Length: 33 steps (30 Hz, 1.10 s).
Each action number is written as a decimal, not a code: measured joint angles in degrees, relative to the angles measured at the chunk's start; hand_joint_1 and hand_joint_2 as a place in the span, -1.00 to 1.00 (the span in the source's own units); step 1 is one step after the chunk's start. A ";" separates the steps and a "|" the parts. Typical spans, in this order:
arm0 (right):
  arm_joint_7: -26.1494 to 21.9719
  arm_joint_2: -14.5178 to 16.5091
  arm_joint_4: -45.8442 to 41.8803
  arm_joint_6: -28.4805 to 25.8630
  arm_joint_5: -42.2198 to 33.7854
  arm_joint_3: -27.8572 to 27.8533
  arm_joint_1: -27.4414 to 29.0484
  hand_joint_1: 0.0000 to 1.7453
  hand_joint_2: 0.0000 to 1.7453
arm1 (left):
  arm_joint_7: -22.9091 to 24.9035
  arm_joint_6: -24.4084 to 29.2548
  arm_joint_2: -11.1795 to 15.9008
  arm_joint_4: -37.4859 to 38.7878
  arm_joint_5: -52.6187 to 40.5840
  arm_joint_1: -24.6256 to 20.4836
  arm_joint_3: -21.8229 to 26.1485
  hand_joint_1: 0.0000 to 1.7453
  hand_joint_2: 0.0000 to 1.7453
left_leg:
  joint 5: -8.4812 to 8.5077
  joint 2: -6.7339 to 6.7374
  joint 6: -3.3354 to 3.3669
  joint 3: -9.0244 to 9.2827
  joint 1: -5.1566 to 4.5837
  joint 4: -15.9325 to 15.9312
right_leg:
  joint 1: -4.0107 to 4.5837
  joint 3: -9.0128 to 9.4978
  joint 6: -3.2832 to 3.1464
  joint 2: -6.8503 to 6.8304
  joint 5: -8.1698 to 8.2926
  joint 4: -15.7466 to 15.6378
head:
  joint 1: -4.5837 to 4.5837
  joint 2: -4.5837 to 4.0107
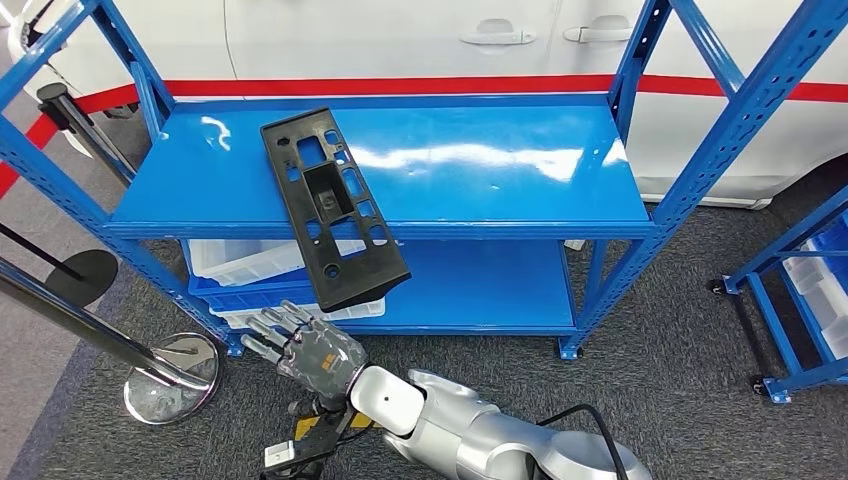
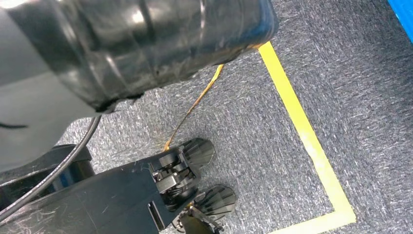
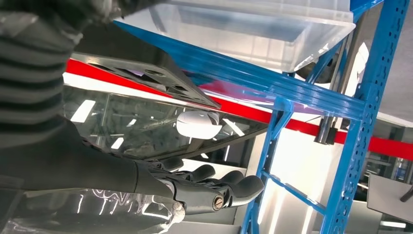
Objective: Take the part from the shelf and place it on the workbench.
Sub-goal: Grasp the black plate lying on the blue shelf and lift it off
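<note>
On the shelf's (image 1: 480, 215) near edge, the part (image 1: 333, 205) overhangs toward us.
We judge it light, stiff plastic; cutouts and the overhanging end offer holds. Our right hand (image 1: 305, 347) waits below, fingers apart, seemingly empty.

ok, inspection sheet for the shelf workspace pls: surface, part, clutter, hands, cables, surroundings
Surface: blue shelf, glossy top deck, bare apart from the part.
Job's things: black part lies flat on the top deck, its near end overhanging the front edge.
Clutter: clear bins on the lower shelf.
Hands: right hand below the part's overhang, fingers apart, holding nothing; left hand hangs over the carpet.
Cables: black cable by the right arm.
Surroundings: white car behind; chrome stanchion base; yellow floor tape.
</note>
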 joint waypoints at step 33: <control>-0.22 0.01 1.25 0.06 0.64 0.00 -0.39 -1.00 -1.00 | -0.95 0.02 0.44 0.00 -1.27 0.99 0.02 -1.00 -1.00 | -7.75 0.25 -1.85 -5.11 1.75 14.23 | -0.46 0.33 -1.02 -0.01 -0.02 -0.08 | 0.70 0.00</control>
